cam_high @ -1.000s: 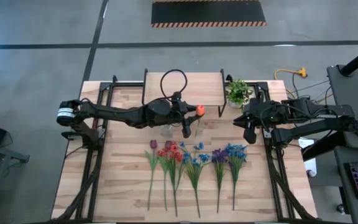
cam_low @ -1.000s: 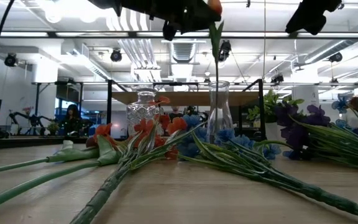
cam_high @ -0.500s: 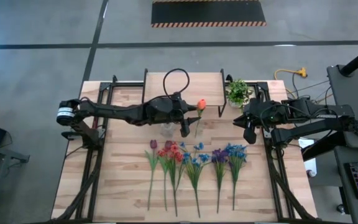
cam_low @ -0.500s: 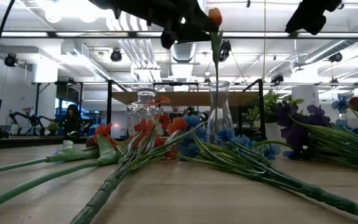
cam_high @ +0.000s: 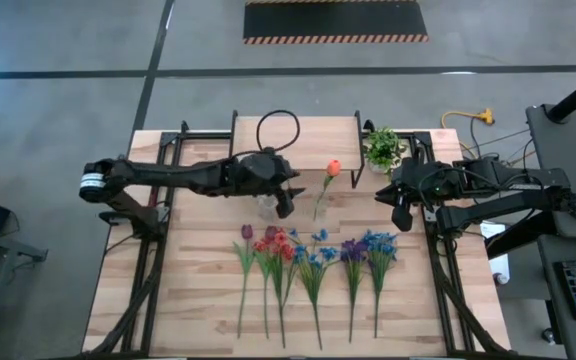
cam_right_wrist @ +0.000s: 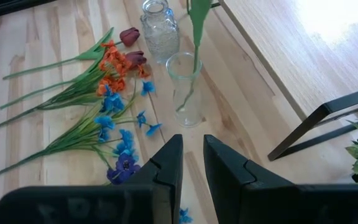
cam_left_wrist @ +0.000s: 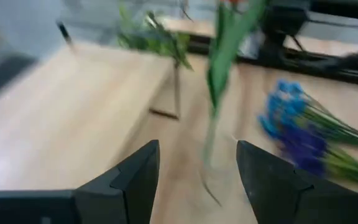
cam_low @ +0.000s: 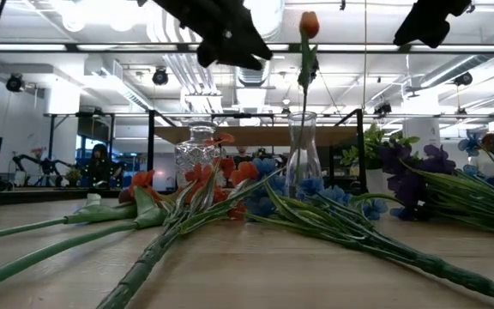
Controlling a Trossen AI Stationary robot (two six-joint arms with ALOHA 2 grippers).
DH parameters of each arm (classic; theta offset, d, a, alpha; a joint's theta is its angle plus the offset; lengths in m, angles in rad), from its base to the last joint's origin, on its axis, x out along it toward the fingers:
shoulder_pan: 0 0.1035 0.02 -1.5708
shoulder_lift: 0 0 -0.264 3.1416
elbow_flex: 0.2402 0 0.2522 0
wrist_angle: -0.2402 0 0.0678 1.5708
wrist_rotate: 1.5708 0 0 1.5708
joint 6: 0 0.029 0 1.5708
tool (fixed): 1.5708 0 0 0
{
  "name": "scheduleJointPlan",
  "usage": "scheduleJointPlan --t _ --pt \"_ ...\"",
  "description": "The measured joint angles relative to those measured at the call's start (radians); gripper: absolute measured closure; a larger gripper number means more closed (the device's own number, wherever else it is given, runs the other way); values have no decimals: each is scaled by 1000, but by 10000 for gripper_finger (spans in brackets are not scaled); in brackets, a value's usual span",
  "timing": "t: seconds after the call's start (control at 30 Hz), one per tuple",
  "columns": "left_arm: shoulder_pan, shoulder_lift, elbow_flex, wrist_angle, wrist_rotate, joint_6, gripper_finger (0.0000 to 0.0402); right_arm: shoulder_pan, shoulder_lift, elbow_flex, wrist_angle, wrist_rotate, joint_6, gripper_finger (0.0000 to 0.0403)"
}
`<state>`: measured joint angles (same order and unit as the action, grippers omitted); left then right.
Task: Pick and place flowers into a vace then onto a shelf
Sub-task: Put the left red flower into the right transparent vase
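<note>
An orange-red flower stands in the clear glass vase, its stem down inside and its head high above the rim. My left gripper is open, level with the head and to the table's left of the stem, touching nothing. The other flowers lie in a row on the table, heads toward the vase. The shelf stands at the far edge. My right gripper hangs shut above the table's right side, holding nothing.
A textured glass jar stands just left of the vase. A small potted plant sits at the shelf's right end. The shelf's black legs stand close behind the vase. The near half of the table beyond the stems is bare wood.
My left gripper has let go of the orange-red flower near its head, drawn back toward the table's left edge and tipped its fingers down. The flower has stayed in the vase, now leaning toward the shelf.
</note>
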<state>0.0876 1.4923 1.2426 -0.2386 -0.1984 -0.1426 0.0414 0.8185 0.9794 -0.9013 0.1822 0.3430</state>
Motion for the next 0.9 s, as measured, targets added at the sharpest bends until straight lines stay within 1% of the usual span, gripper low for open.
scheduleJointPlan --t 0.1,0.2,0.37,0.5,0.67,0.77,0.9 --pt "-6 -49 19 -160 78 -96 204 0 0 0 0 1 -11 346" --pt "-28 -113 23 -271 111 -195 204 0 0 -1 0 1 -35 346" --pt "-93 -214 7 -453 107 -366 206 0 1 -2 0 2 -68 346" --pt "-157 -248 -8 -579 45 -498 206 0 1 -3 1 2 -96 346" --pt "-222 -244 -16 -681 -23 -672 206 0 2 -3 5 3 -119 346" --pt "-247 -211 -31 -690 -41 -777 206 0 2 -3 7 3 -121 346" --pt "-267 -148 -79 -691 -39 -938 206 0 1 -4 7 3 -134 346"
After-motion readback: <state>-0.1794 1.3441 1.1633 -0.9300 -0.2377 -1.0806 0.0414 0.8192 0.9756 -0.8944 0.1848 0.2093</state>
